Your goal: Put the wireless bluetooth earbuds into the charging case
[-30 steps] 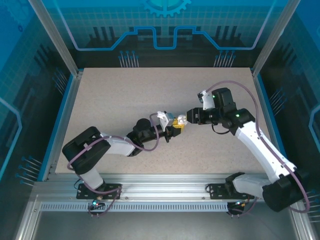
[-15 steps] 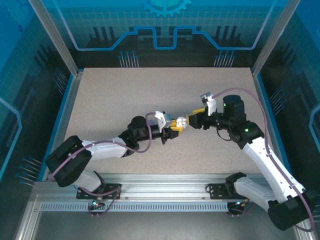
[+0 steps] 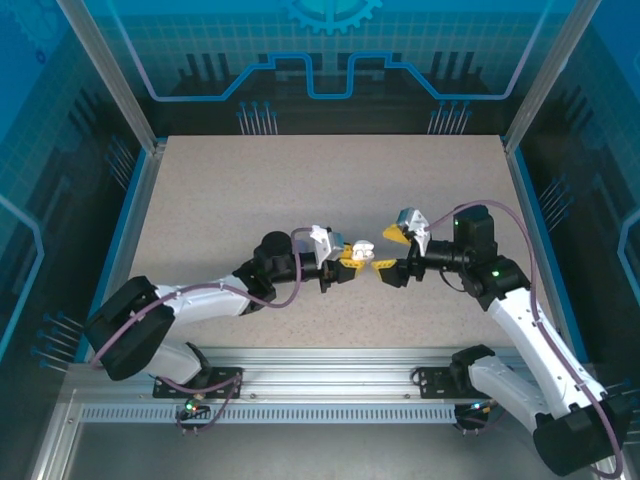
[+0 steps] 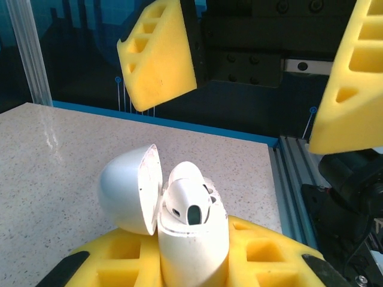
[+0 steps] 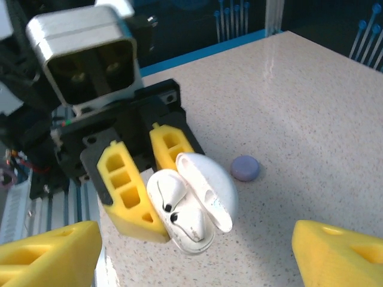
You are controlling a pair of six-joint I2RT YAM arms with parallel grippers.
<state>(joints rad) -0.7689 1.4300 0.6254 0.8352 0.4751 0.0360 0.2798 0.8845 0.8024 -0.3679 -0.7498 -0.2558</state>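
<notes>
1. Near the middle of the table [image 3: 230, 190], the left gripper [image 3: 352, 256] is squeezed shut on the white charging case [image 4: 194, 239]. Its yellow fingers hug the bottom half of the case, one on each side, and hold it up off the table.
2. The lid [image 4: 128, 194] of the case is swung open and leans off to one side.
3. Two white earbuds sit in the open case. They may not be pushed all the way down; it is hard to tell, because their tops poke up a little.
4. Just to the right of the case, the right gripper [image 3: 390, 253] has its two yellow fingers spread very wide. It holds nothing and does not touch the case.
5. The step now looks like leaving the earbuds in their slots and bringing the right gripper in to shut the lid.
6. To do that well, the right gripper should come in gently with its fingers wide, so it does not bump the lid or tip the earbuds out.
7. The left gripper should hold tight and not wobble.
8. If an earbud is sitting too high, a soft push straight down would seat it before the lid shuts.
9. A bit farther off, a small pale purple round thing [image 5: 245, 168] lies on the table near the case.
</notes>
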